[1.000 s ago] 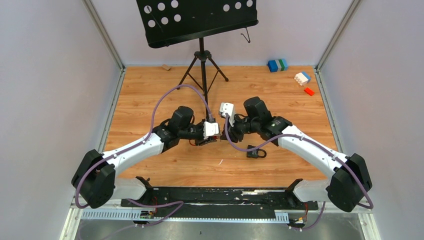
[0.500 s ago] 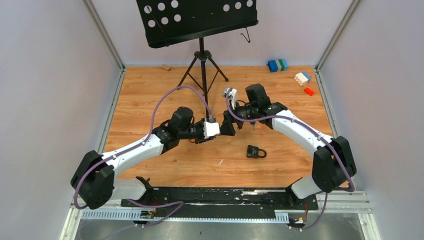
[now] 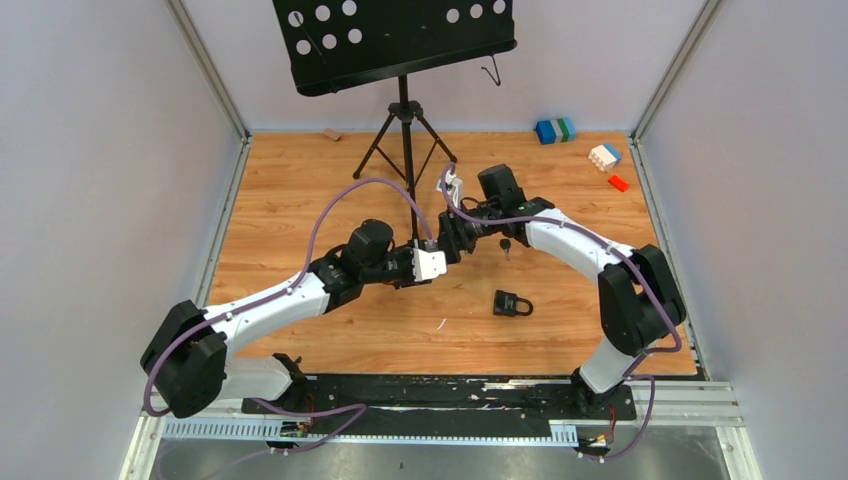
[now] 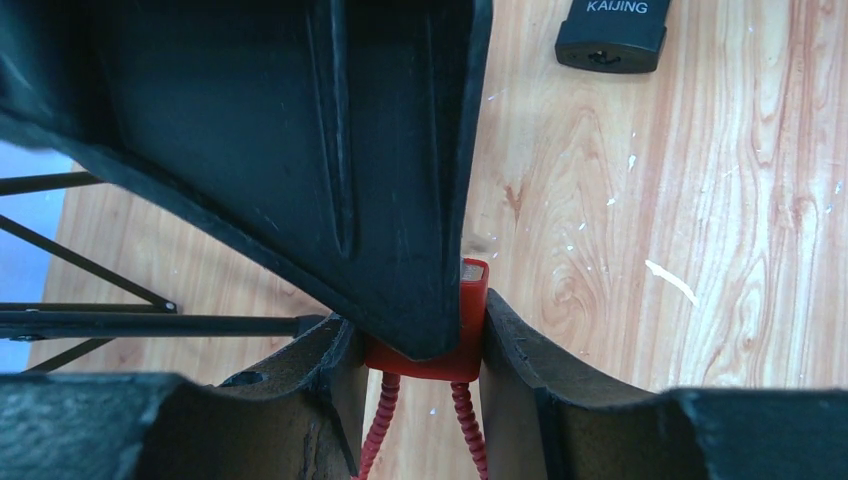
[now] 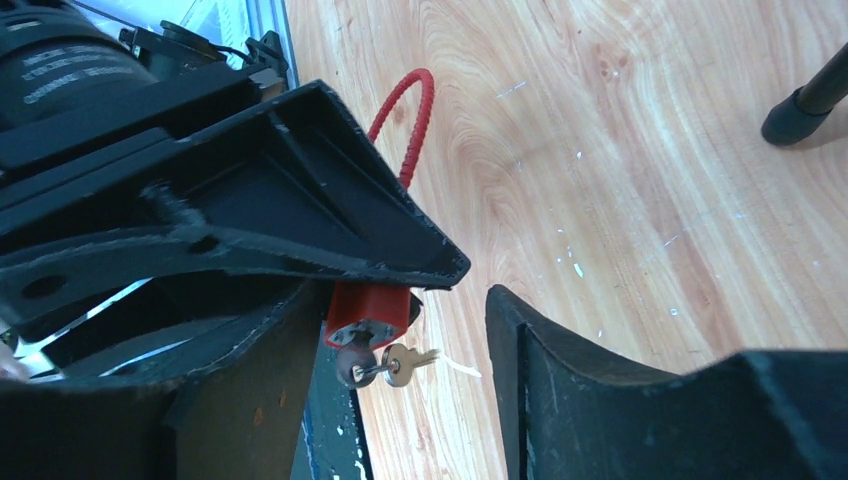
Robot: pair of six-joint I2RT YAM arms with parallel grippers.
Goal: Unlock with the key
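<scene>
My left gripper (image 3: 424,263) is shut on a red padlock (image 4: 428,345) with a red cable shackle (image 5: 412,112). The lock body sits pinched between its two fingers in the left wrist view. In the right wrist view the red padlock (image 5: 367,306) has a black-headed key (image 5: 352,362) in its underside, with a second key (image 5: 403,364) hanging from the ring. My right gripper (image 3: 449,240) is open right next to the left one. Its jaws stand wide on either side of the lock and keys, with the left finger (image 5: 300,190) between them. It touches neither key.
A black padlock (image 3: 511,303) lies on the wooden table to the right of the grippers; it also shows in the left wrist view (image 4: 612,35). A small dark item (image 3: 505,243) lies under the right arm. A music stand (image 3: 405,130) stands behind. Toy bricks (image 3: 554,130) lie at the back right.
My right arm has swung back and to the left, bringing its open gripper up against the left gripper and the lock. The left gripper has turned slightly, still holding the lock.
</scene>
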